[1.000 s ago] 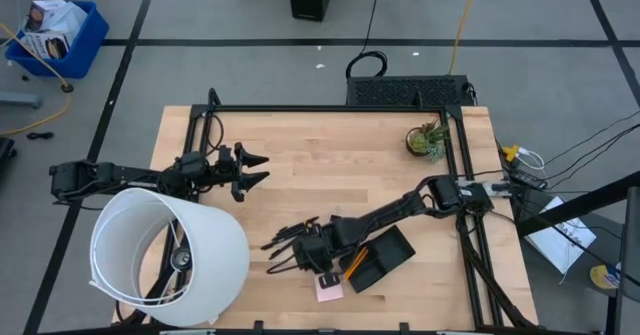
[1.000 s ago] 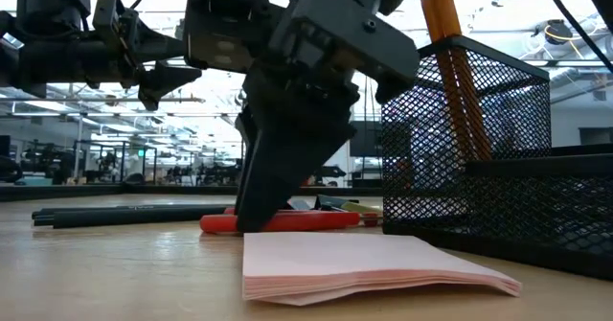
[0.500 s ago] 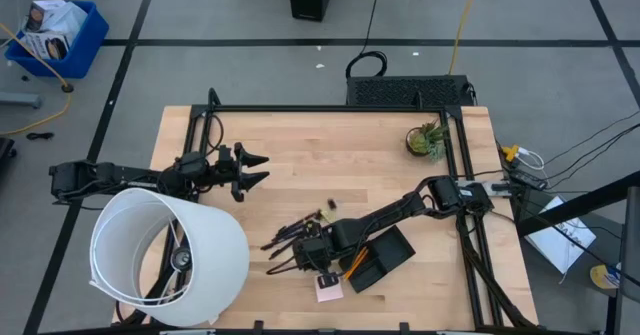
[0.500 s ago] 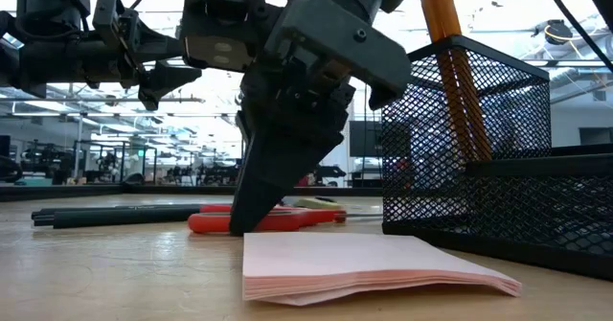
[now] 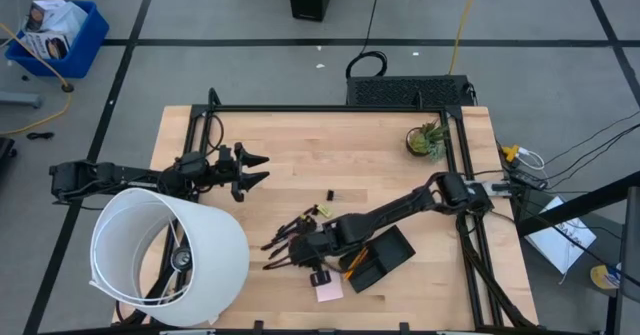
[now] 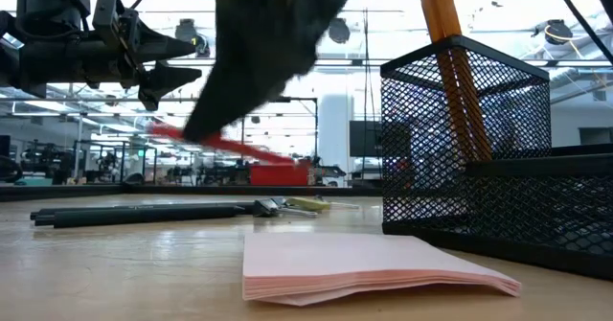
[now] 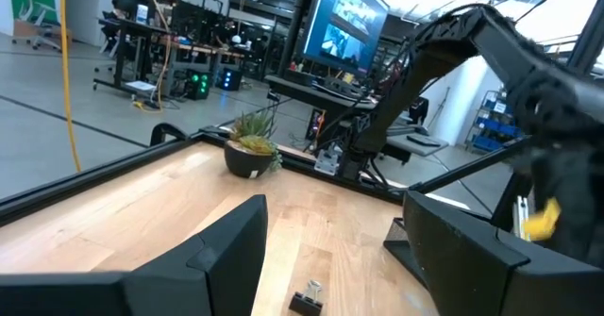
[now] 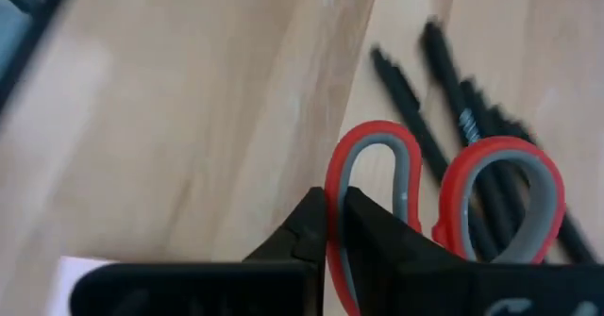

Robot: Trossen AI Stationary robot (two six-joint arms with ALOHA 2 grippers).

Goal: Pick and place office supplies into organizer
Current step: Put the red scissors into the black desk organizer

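My right gripper (image 5: 318, 251) hangs above the table's near middle, shut on the red-handled scissors (image 8: 444, 193), which the low view shows as a slanted red streak (image 6: 225, 145) in the air. Black pens (image 5: 288, 237) lie on the wood below and beside it. The square pink sticky-note pad (image 5: 327, 291) lies flat near the front edge. The black mesh organizer (image 5: 380, 257) sits to its right with the orange pencil (image 6: 445, 43) standing in it. A small black clip (image 5: 330, 195) lies farther back. My left gripper (image 5: 255, 170) waits open over the table's left side. My right gripper pinches the rim of one red handle loop (image 8: 332, 207) between its two fingers (image 8: 373, 236), which come from above pointing down. The other loop (image 8: 500, 189) is free beside them. The scissors are lifted clear of the table and tilted in the low view.
A large white lampshade-like cylinder (image 5: 165, 255) lies at the near left corner. A small potted plant (image 5: 428, 138) stands at the far right. A small yellow item (image 5: 312, 211) lies by the pens. Bare wood shows across the far middle of the table (image 5: 330, 140).
My right gripper has risen from the table with the scissors. They lay flat on the wood beside the pink pad a second ago; now they hang tilted in the air, clear of the pens. The left arm has kept still.
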